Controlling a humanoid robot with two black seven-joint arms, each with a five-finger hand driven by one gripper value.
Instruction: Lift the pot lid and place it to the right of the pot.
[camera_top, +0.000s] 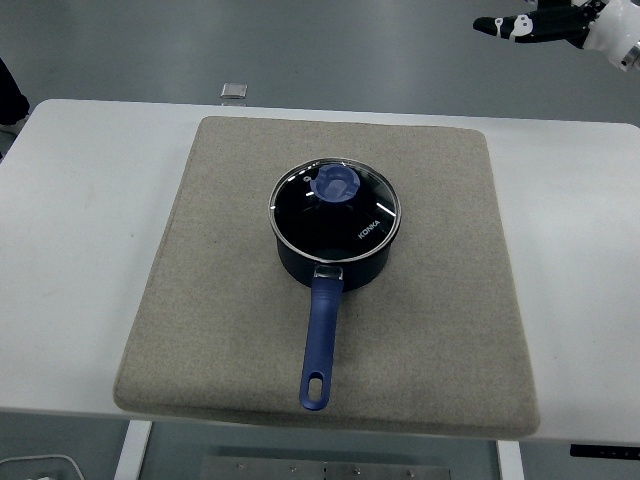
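Head view, the only one. The pot (334, 240), dark blue, sits near the middle of a grey-beige mat (220, 330) on the white table (80, 250), its long blue handle (320, 340) pointing toward the near edge. The lid (300, 205) is seated on the pot: glass with a metal rim and a round blue knob (335, 185) at its centre (a brand word is printed on the glass, right of the knob).

Handling, as a guess: glass lid, so stiff, moderately heavy for its size, breakable if dropped or knocked against the pot rim. Glass and rim look smooth and slippery, poor to pinch. The knob is the obvious hold, raised and reachable from above, fingertips around it. Lift straight up so the rim clears, then over to the bare mat right of the pot, which looks roomy enough and soft enough to set it down flat.

The right hand (545, 22) is at the top right corner, high and well apart from the pot, beyond the table's far edge in the picture. It is cut by the frame, wrist partly out of shot. The fingers (500, 24) point left, stretched out and spread, nothing in them. Not yet over the lid.

The left hand is not visible. A dark shape (10, 95) at the left edge can't be identified. A small grey square object (234, 91) lies beyond the table's far edge.
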